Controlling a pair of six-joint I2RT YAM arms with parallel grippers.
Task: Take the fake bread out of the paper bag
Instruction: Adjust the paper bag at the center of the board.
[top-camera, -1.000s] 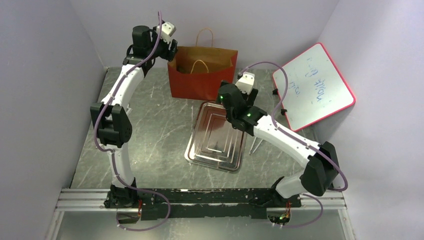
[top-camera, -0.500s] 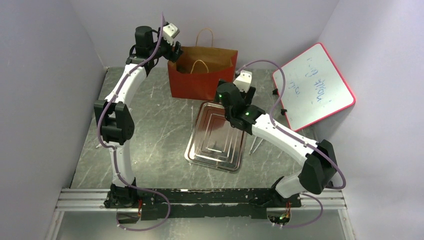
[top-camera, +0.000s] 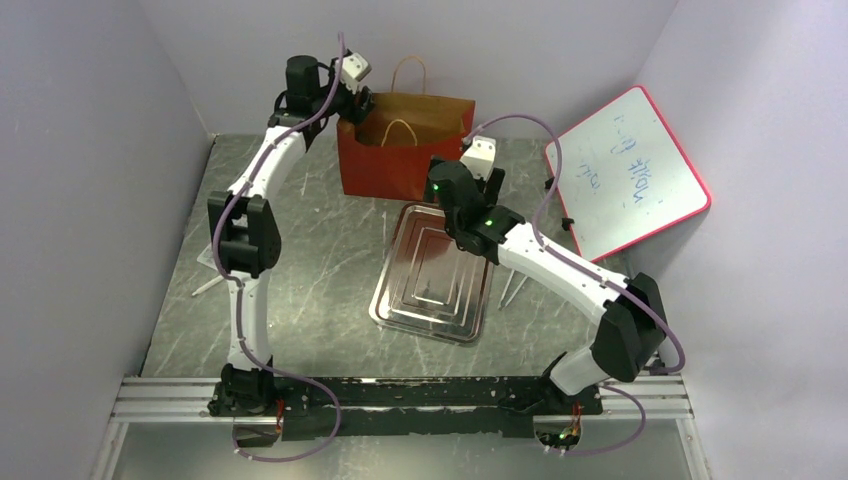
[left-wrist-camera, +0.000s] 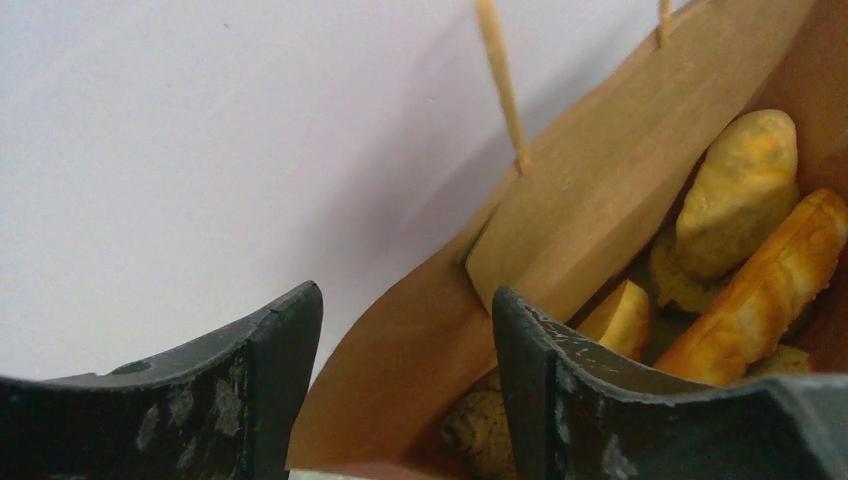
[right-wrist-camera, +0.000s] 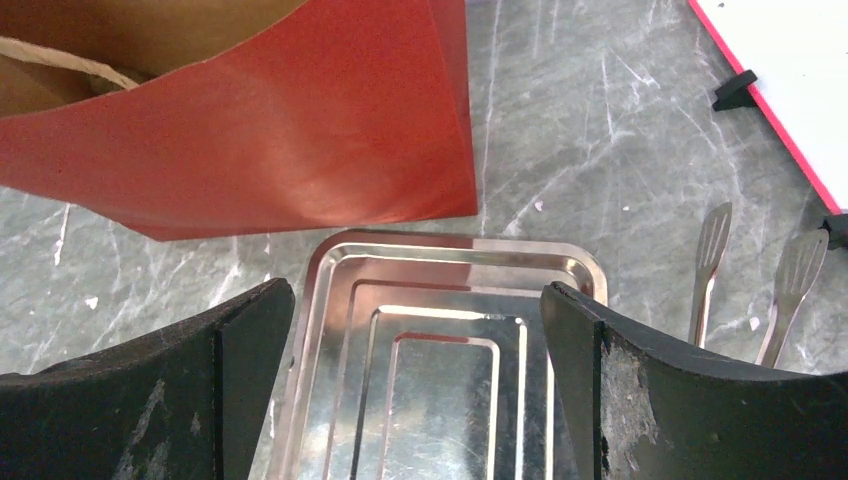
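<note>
The rust-red paper bag (top-camera: 400, 160) stands upright at the back of the table, open at the top; it also shows in the right wrist view (right-wrist-camera: 290, 130). In the left wrist view several golden-orange fake breads (left-wrist-camera: 760, 290) lie inside the bag (left-wrist-camera: 600, 190). My left gripper (top-camera: 352, 100) is open and hovers over the bag's left top edge, its jaws (left-wrist-camera: 405, 330) straddling the bag's side wall. My right gripper (top-camera: 490, 185) is open and empty above the far end of the silver tray (top-camera: 440, 272), just in front of the bag; its jaws (right-wrist-camera: 418, 330) frame the tray (right-wrist-camera: 450, 330).
A red-framed whiteboard (top-camera: 628, 172) leans at the right. Two metal utensils (right-wrist-camera: 750, 275) lie on the table right of the tray. The back wall stands close behind the bag.
My left gripper has moved right, from beside the bag's left corner to over its open top. My right gripper has shifted slightly left and back toward the bag.
</note>
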